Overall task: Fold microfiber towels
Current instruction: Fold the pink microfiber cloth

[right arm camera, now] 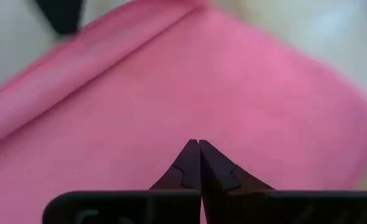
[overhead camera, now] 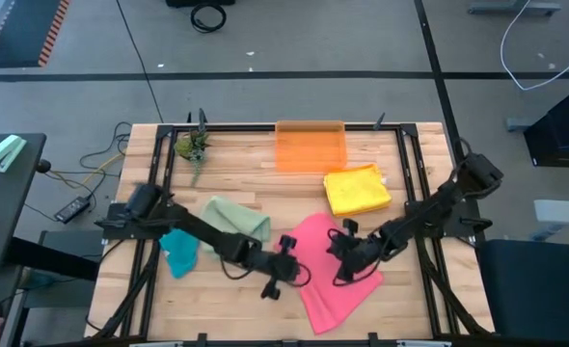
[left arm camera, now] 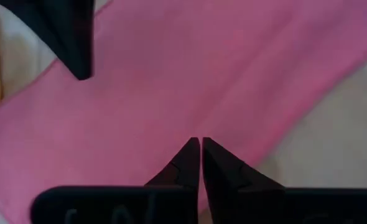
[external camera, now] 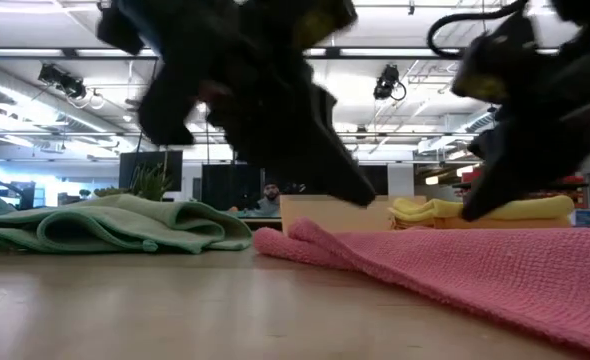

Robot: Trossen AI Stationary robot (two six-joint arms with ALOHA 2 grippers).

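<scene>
A pink towel (overhead camera: 331, 272) lies flat on the table's near middle, with a thick rolled edge (external camera: 297, 240) at its left end. My left gripper (overhead camera: 291, 253) is shut and stands just above the towel's left part (left arm camera: 171, 93). My right gripper (overhead camera: 343, 254) is shut and stands above its right part (right arm camera: 190, 93). In the low view both sets of tips, left (external camera: 368, 197) and right (external camera: 472, 213), show a little above the cloth. A sage green towel (overhead camera: 238, 220), a teal towel (overhead camera: 179, 252) and a folded yellow towel (overhead camera: 357, 190) lie apart on the table.
A translucent orange bin (overhead camera: 311, 146) stands at the far middle, and a small plant (overhead camera: 192, 147) at the far left. A person (external camera: 268, 197) shows in the room beyond the table. Bare wood (overhead camera: 236, 304) lies near the front edge, left of the pink towel.
</scene>
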